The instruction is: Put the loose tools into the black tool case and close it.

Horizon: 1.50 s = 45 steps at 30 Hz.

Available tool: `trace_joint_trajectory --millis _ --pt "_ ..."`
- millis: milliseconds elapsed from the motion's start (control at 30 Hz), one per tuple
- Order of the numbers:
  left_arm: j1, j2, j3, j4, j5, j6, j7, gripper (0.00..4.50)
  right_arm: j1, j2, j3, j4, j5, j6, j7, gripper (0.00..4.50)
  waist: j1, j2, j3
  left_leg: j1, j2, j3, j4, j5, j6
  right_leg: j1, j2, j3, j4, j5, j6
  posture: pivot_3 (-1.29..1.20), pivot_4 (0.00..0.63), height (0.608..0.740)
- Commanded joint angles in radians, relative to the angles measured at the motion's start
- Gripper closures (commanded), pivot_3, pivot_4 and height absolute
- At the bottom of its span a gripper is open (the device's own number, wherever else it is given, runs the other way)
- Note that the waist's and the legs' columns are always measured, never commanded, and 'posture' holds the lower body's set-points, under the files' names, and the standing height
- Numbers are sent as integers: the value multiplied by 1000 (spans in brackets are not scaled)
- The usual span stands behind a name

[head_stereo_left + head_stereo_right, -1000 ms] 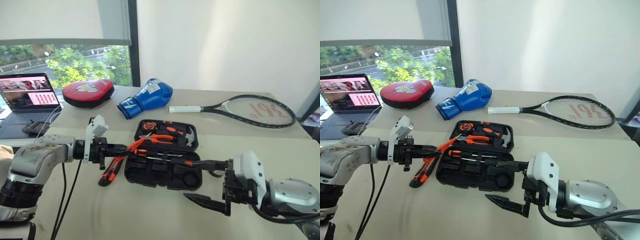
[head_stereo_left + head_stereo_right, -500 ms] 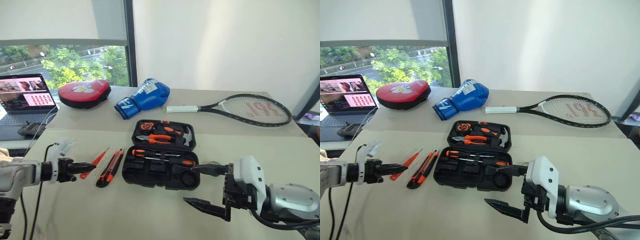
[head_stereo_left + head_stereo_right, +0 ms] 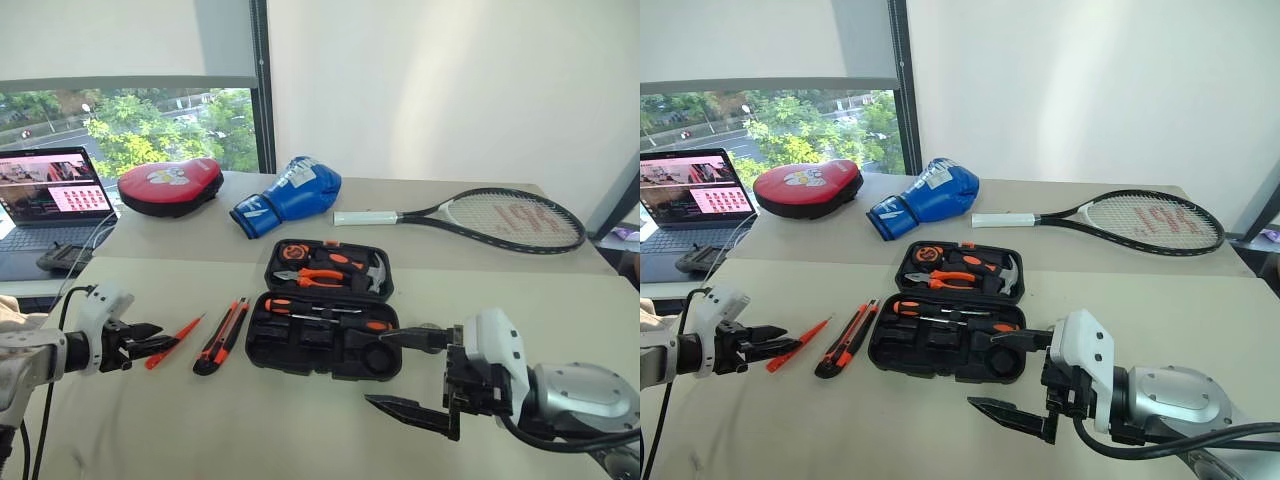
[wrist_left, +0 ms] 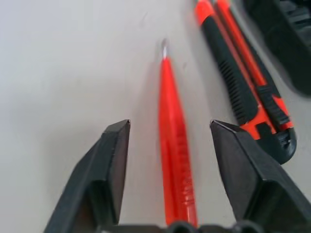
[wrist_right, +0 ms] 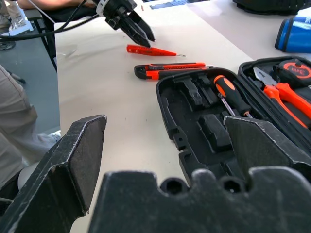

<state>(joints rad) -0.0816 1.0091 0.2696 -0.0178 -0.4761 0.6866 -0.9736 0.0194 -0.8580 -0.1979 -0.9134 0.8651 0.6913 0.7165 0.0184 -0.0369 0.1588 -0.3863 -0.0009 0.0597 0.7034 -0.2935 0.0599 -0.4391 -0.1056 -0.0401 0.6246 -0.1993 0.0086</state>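
Note:
The black tool case (image 3: pixel 300 347) lies open in the middle of the table, with a black-and-orange screwdriver (image 3: pixel 316 308) in its near half and pliers (image 3: pixel 312 277) and a hammer in its far half. Left of it on the table lie the orange-black utility knife (image 3: pixel 222 336) and the small slim orange screwdriver (image 3: pixel 177 340). My left gripper (image 3: pixel 153 339) sits low at that screwdriver's handle end, open, its fingers (image 4: pixel 111 160) either side of it without touching. My right gripper (image 3: pixel 376 370) hovers open by the case's near right corner, holding nothing.
At the back of the table lie a tennis racket (image 3: pixel 500 218), a blue boxing glove (image 3: pixel 291 194) and a red punch pad (image 3: pixel 172 184). A laptop (image 3: pixel 45 195) stands at the far left. A person's leg (image 5: pixel 14 111) is beside the table.
My left gripper carried the slim orange screwdriver away from the case, leftward and down to the table, then opened and released it. The right gripper kept still.

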Motion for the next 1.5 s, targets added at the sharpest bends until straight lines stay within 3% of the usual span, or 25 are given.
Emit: trace_joint_trajectory --millis 33,267,433,633,733,900,1100,1500 --pt "33 -32 36 -56 52 -120 44 1660 -12 4 10 -10 -9 -31 1 0 -1 0 0 0 0 0 0 0 0 0 0 0 0 0 0 0 150 740" --pt "56 -57 20 -41 113 -152 98 1660 -16 1 13 -8 -15 -34 0 0 0 0 0 0 0 0 0 0 0 0 0 -1 0 0 0 0 150 740" --pt "109 -109 7 -68 228 -417 142 1660 -11 3 16 -16 -19 -33 -8 0 0 0 0 0 0 0 0 0 0 0 0 -1 0 0 0 0 150 740" --pt "116 -146 5 -46 262 -449 181 1660 -5 1 11 -22 -14 -30 -16 0 -4 0 0 0 0 -1 0 0 1 0 -1 -1 -1 0 0 0 150 740" --pt "120 -162 36 -52 306 -652 204 1660 -3 -2 6 -24 -11 -28 -19 0 -3 0 0 0 0 -1 0 0 1 0 -1 -1 0 0 0 0 150 740" --pt "195 -216 66 -107 263 -746 185 1660 0 -3 9 -28 -11 -26 -24 0 -5 0 0 0 0 0 -1 -1 1 0 -2 0 -2 0 0 0 150 740" --pt "183 -255 64 -69 261 -598 257 1660 -4 -6 16 -26 -15 -28 -22 0 -4 1 0 0 0 0 -1 -1 1 0 -2 -1 -1 0 0 0 150 740" --pt "18 -300 159 32 68 -130 355 1660 -4 -11 19 -30 -17 -23 -23 0 -5 0 -1 2 0 0 1 0 1 3 8 -6 1 1 1 0 150 740"
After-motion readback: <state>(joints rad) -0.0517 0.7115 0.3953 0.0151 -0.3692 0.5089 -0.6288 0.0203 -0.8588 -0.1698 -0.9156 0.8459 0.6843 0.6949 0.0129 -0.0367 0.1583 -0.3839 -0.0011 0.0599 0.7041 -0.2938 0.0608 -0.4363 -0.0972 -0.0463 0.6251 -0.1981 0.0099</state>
